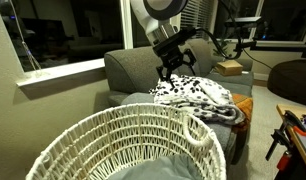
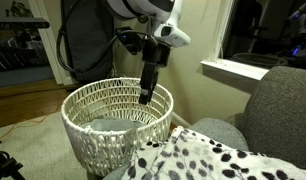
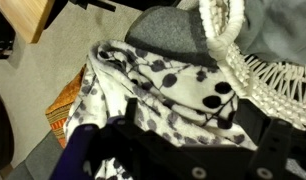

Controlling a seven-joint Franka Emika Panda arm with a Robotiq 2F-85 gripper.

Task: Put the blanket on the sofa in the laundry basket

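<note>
One fleecy spotted blanket, looped-cord basket

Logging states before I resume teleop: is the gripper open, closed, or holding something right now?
Gripper: open, holding nothing, poised over the blanket on the sofa.

A white window sill runs along the left wall below dark glass panes. A tan box rests at the far right, and a dark round pouffe stands further right. An orange cloth lies nearer, below the box. A wooden floor is visible in an exterior view.
</note>
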